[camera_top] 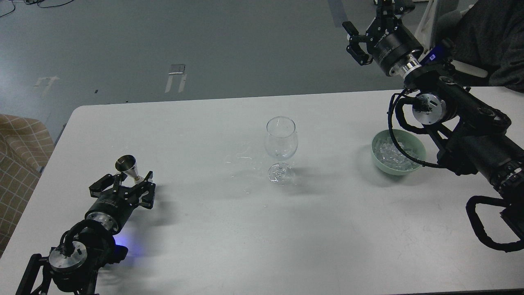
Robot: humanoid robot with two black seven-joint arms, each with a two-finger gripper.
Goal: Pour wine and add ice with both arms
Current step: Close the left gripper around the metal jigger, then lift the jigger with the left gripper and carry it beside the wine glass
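Note:
A small steel jigger (pixel 127 165) stands on the white table (pixel 213 229) at the front left. My left gripper (pixel 125 183) lies low on the table, open, with its fingers on either side of the jigger's lower cone. I cannot make out any wine in the jigger. An empty-looking stemmed wine glass (pixel 281 144) stands upright at the table's middle. A pale green bowl (pixel 416 161) of clear ice (pixel 391 153) sits at the right. My right gripper (pixel 370 19) is open and empty, raised high beyond the table's far edge, above and behind the bowl.
Clear drops and smears (pixel 241 157) lie on the table left of the glass. A black cable of the right arm (pixel 399 141) hangs over the bowl's rim. A person in dark clothes (pixel 491 37) sits at the far right. A checked cloth (pixel 20 151) lies off the left edge.

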